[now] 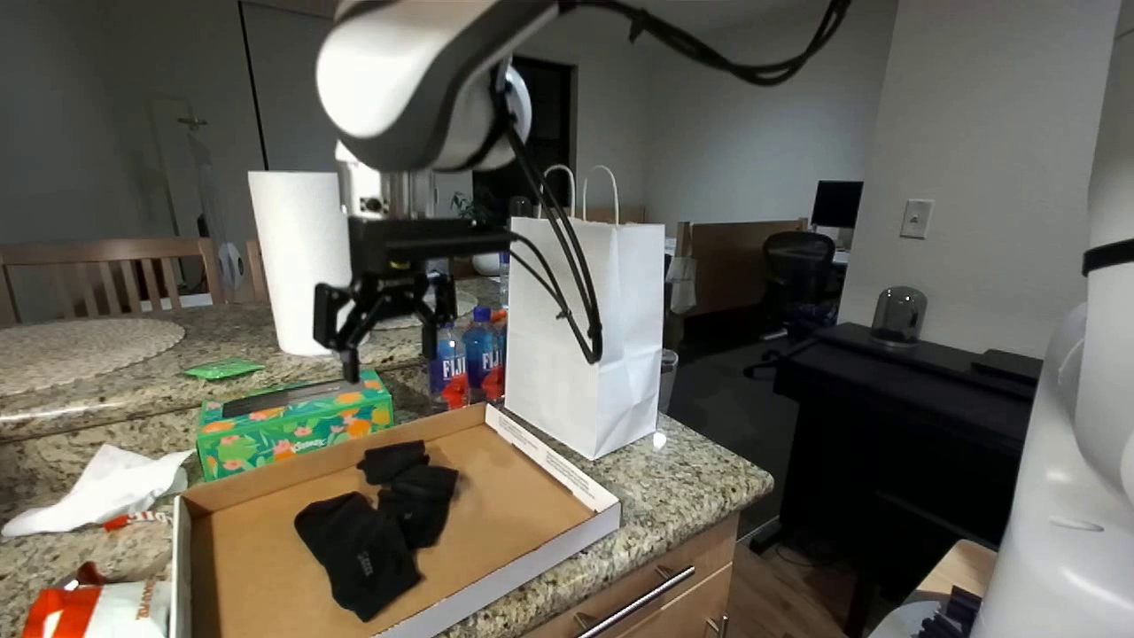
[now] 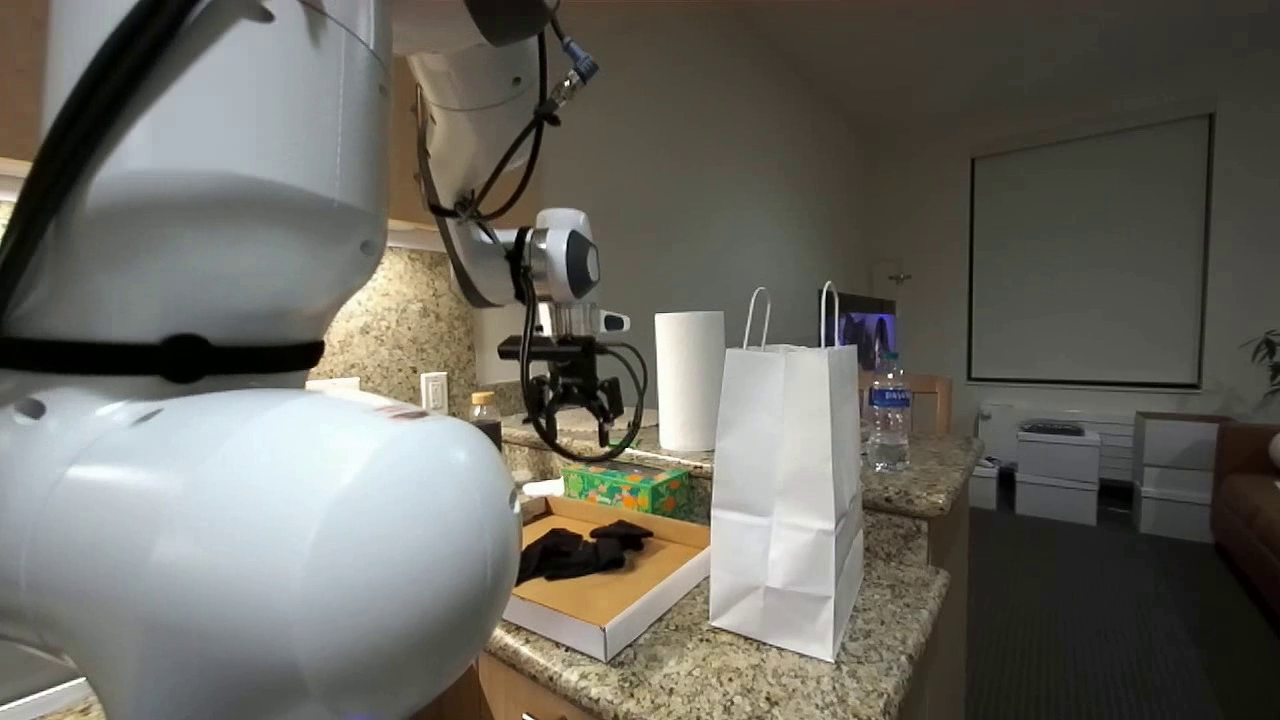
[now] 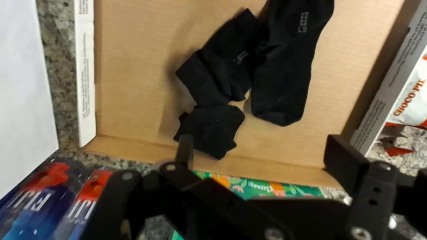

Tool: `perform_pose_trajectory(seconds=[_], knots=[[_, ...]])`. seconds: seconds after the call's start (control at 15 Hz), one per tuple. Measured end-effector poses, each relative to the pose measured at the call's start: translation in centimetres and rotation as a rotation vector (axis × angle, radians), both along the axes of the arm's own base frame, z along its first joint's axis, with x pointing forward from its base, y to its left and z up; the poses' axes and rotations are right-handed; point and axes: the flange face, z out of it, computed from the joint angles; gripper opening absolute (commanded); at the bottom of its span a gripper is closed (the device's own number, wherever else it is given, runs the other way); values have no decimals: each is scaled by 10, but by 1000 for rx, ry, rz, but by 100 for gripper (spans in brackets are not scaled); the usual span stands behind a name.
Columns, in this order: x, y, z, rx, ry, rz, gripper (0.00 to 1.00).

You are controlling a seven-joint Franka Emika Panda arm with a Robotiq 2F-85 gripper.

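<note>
gripper [image 1: 390,353] hangs above end of cardboard tray [image 1: 505,487] next to kleenex box [image 1: 297,430], fingers spread wide, nothing between them. black socks [image 1: 416,505] lie on tray floor, well below gripper and off toward tray's middle, away from kleenex box. in wrist view, larger sock [image 3: 283,73] has long axis crosswise to line between fingertips; small bunched piece [image 3: 211,130] shows right by one fingertip, yet well below.

I see black socks [image 3: 238,76], marked with pale lettering in two places; they lie crumpled and close together inside a shallow, open cardboard box [image 1: 509,505].
</note>
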Motion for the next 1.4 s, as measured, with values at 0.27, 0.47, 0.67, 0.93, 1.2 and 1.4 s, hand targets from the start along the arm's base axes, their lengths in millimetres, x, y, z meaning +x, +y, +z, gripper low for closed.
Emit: perform_pose_trajectory(seconds=[0.27,0.47,0.67,0.93,1.2,1.4], knots=[[6,-12,-88,13,60,-29,100],[10,-22,-130,9,97,-52,100],[13,-27,-157,14,121,-72,100],[12,-26,-182,15,152,-81,67],[15,-23,-180,10,141,-76,42],[16,-21,-177,4,130,-73,22]])
